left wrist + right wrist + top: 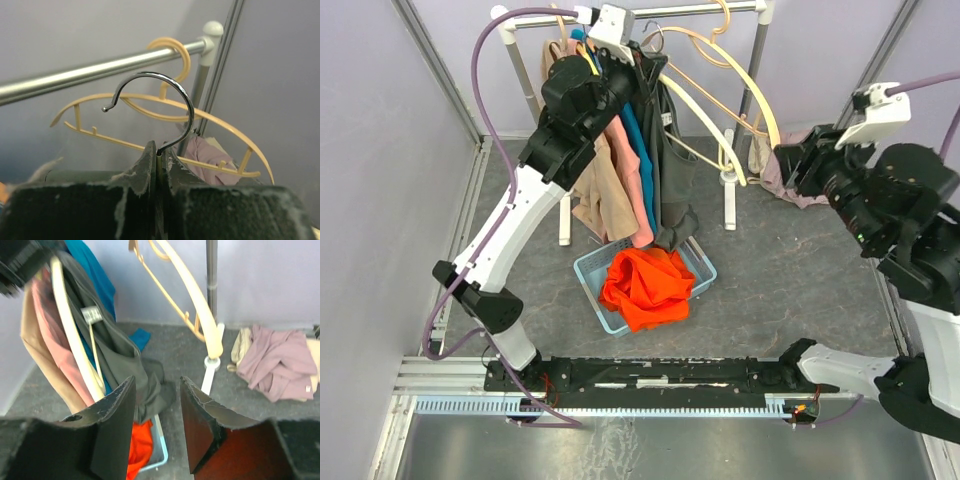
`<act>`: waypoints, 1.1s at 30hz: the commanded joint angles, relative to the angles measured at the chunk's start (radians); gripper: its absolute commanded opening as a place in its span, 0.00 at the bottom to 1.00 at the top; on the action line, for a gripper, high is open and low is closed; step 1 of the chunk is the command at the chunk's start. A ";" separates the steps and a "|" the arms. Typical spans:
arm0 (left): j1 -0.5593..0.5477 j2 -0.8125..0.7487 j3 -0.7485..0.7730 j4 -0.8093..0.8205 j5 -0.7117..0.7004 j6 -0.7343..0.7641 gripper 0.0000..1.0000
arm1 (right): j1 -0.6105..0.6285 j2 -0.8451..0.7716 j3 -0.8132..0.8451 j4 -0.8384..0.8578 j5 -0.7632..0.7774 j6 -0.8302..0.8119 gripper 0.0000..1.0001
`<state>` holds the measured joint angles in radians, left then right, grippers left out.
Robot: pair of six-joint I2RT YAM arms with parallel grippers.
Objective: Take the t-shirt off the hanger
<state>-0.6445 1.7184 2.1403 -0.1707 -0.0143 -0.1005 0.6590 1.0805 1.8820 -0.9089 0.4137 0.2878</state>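
A dark grey t-shirt [667, 165] droops from a cream hanger [712, 155] under the rack, its lower end reaching the basket. In the right wrist view the t-shirt [117, 355] wraps one cream hanger arm [75, 342]. The hanger's metal hook [176, 90] stands off the rail [75, 75], and my left gripper [160, 152] is shut on the hook's stem. From above, the left gripper [620, 45] is up beside the rail. My right gripper [786, 165] hovers to the right of the rack. Its jaws [157, 390] are open with nothing between them, away from the t-shirt.
Teal, pink and tan garments [620, 185] hang on the rack left of the t-shirt. A light blue basket [588, 272] holding an orange garment [645, 288] sits below. A bare yellow hanger hangs on the rail. A mauve garment [277, 362] lies on the floor by the rack's foot [729, 205].
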 commanded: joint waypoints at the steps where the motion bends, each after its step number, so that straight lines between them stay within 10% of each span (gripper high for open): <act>1: -0.008 -0.084 -0.082 0.053 0.044 -0.012 0.03 | 0.001 0.082 0.166 -0.034 -0.016 -0.071 0.49; 14: -0.125 -0.059 -0.101 -0.045 0.001 0.081 0.03 | 0.001 0.364 0.403 -0.049 -0.208 -0.025 0.61; 33: -0.153 -0.043 -0.031 -0.104 -0.007 0.099 0.03 | 0.001 0.405 0.322 -0.049 -0.276 0.017 0.60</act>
<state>-0.7879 1.6760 2.0449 -0.2676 -0.0246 0.0105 0.6590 1.5116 2.2272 -0.9810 0.1539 0.2920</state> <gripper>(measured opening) 0.063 0.610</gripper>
